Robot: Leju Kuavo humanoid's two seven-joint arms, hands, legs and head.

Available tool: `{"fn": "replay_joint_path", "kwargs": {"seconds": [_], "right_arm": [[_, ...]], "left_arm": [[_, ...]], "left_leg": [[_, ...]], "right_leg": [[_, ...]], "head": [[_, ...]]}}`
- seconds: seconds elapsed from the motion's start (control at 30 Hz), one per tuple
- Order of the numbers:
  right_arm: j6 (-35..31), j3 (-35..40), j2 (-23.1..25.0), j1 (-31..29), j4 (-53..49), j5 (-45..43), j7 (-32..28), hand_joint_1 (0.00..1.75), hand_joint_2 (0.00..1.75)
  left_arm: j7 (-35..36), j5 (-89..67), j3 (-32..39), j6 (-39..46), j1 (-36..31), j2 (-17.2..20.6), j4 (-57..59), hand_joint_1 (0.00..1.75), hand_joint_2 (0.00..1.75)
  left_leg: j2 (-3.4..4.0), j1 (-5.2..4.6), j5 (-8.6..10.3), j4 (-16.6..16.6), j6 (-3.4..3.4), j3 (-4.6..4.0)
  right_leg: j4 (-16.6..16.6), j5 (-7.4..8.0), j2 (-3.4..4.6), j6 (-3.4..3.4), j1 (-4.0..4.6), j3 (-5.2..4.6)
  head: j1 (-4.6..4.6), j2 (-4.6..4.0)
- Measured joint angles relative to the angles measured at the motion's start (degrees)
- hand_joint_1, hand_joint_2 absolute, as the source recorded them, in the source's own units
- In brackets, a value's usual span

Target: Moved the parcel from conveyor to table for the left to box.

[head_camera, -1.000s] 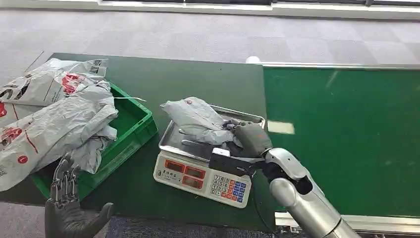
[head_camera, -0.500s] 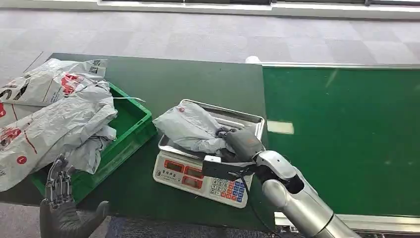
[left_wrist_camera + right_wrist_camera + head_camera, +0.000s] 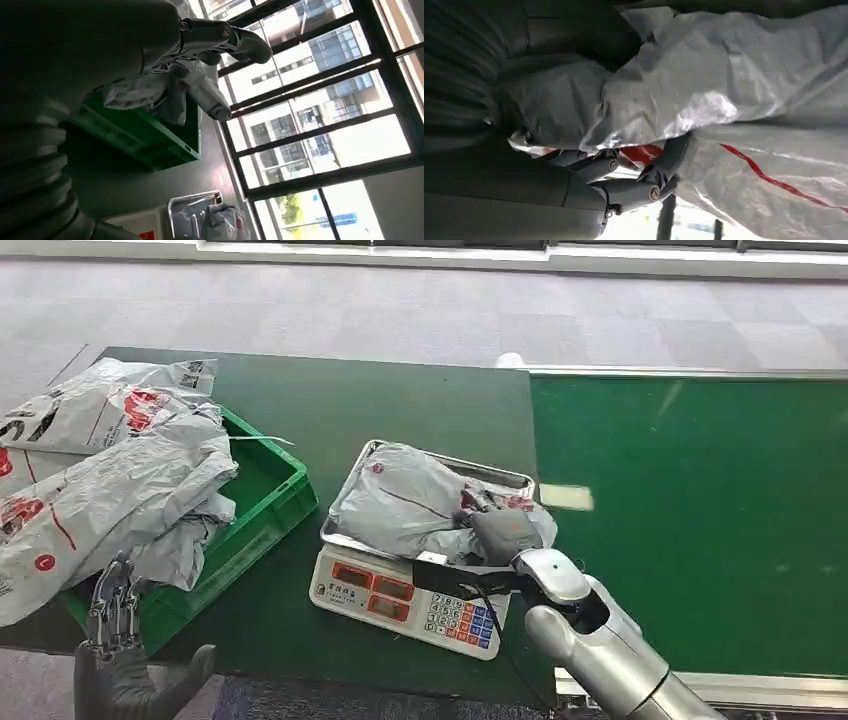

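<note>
- A grey plastic mailer parcel with red markings lies on the steel pan of a white electronic scale, at the centre of the head view.
- The robot's right hand rests on the parcel's right end with its fingers opening, letting go of it; the right wrist view shows the fingers under a fold of the bag.
- The left hand sits at the lower left of the frame, fingers apart and upright, holding nothing.
- A green crate at the left holds a heap of grey mailer bags.
- The green conveyor belt fills the right side, beside the dark green table.
</note>
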Motion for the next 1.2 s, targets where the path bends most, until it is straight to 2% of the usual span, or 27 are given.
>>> {"fn": "replay_joint_path", "kwargs": {"seconds": [0.07, 0.13, 0.2, 0.27, 0.43, 0.53, 0.63, 0.87, 1.0, 1.07, 1.13, 1.2], "right_arm": [[-3.1, -1.0, 0.0, 0.6, 0.2, 1.3, -1.7, 0.00, 1.75], [-8.3, -2.6, 0.1, 2.1, -0.2, -1.0, -6.7, 0.00, 1.75], [-13.5, -5.4, 0.4, 5.3, -2.7, -6.5, -12.3, 0.00, 1.75], [-16.3, -9.3, 0.5, 9.1, -6.5, -13.7, -17.6, 0.00, 1.75], [-16.8, -17.3, 0.5, 15.2, -12.2, -15.9, -22.5, 0.00, 1.75], [-17.9, -20.1, 0.5, 16.7, -13.5, -22.2, -28.4, 0.00, 1.75], [-18.8, -21.5, 0.5, 17.7, -14.3, -26.4, -31.8, 0.00, 1.75], [-19.2, -22.8, 0.5, 18.6, -15.0, -27.3, -32.4, 0.00, 1.75], [-21.1, -23.1, 0.5, 19.2, -15.5, -36.1, -38.0, 0.00, 1.75], [-25.7, -23.6, 1.1, 19.5, -16.7, -43.8, -44.1, 0.00, 1.75], [-39.7, -25.0, 4.0, 21.4, -20.6, -50.6, -50.2, 0.00, 1.75], [-53.9, -25.5, 7.8, 23.3, -25.9, -51.4, -52.3, 0.00, 1.75]], "left_arm": [[-0.2, -1.5, 1.0, -1.2, 0.1, -1.0, -0.9, 0.00, 1.75], [-1.0, -3.6, 1.4, -1.9, 0.1, -1.7, -1.6, 0.00, 1.75], [-0.1, -9.6, 1.4, -1.7, -1.2, -1.8, -2.2, 0.00, 1.75], [2.7, -16.1, 0.4, -1.5, -5.1, -1.0, -2.2, 0.00, 1.75], [5.1, -16.5, -1.6, -1.9, -10.8, 0.5, -2.0, 0.00, 1.75], [5.2, -15.5, -2.8, -0.7, -12.6, 2.0, -1.6, 0.00, 1.75], [5.3, -14.9, -3.2, 0.0, -13.9, 3.2, -1.4, 0.00, 1.75], [5.4, -14.6, -4.2, 0.4, -15.2, 4.5, -1.0, 0.00, 1.75], [7.4, -15.4, -5.0, 1.2, -16.5, 5.4, -0.8, 0.00, 1.75], [10.4, -17.5, -6.1, 1.4, -18.1, 5.9, -0.4, 0.00, 1.75], [16.9, -22.0, -8.1, -0.5, -21.4, 6.3, 0.6, 0.00, 1.75], [24.7, -26.8, -10.8, -2.5, -25.1, 6.4, 2.7, 0.00, 1.75]], "left_leg": [[-0.03, 0.00, 0.00, 0.0, 0.00, -0.01], [-0.02, 0.00, 0.00, 0.0, 0.00, 0.00], [-0.09, 0.00, 0.00, 0.1, 0.00, 0.07], [-0.49, 0.00, 0.04, 0.1, -0.02, -0.08], [-0.16, 0.00, 0.04, 0.0, -0.04, -0.07], [-0.02, 0.00, 0.04, 0.0, -0.04, -0.05], [0.07, 0.00, 0.04, 0.0, -0.05, -0.04], [0.11, 0.00, 0.04, 0.0, -0.05, -0.05], [0.08, 0.00, 0.05, 0.0, -0.04, -0.07], [0.08, 0.00, 0.05, 0.0, -0.04, -0.03], [-0.08, 0.00, 0.05, 0.0, -0.03, -0.06], [-0.10, -0.01, 0.08, 0.0, -0.07, -0.08]], "right_leg": [[0.0, 0.00, -0.04, 0.00, -0.01, 0.01], [0.0, 0.00, -0.03, 0.00, -0.01, 0.00], [-0.1, 0.00, -0.09, 0.01, 0.00, -0.13], [0.0, -0.02, -0.47, 0.00, 0.03, -0.07], [0.0, 0.03, -0.17, -0.06, 0.02, -0.08], [0.0, 0.08, -0.06, -0.06, 0.02, -0.14], [0.0, 0.08, -0.03, -0.06, 0.02, -0.14], [0.0, 0.08, 0.08, -0.06, 0.02, -0.17], [0.0, 0.09, 0.06, -0.04, 0.01, -0.17], [0.0, 0.10, 0.08, -0.04, 0.01, -0.21], [0.0, 0.09, -0.12, -0.04, 0.03, -0.17], [0.0, 0.09, -0.13, -0.04, 0.01, -0.14]], "head": [[0.00, 0.00], [0.00, 0.00], [0.00, 0.00], [0.02, 0.00], [0.02, 0.00], [0.00, 0.00], [0.00, 0.00], [0.00, 0.00], [0.00, 0.00], [0.00, 0.00], [0.02, 0.00], [0.00, 0.00]]}}
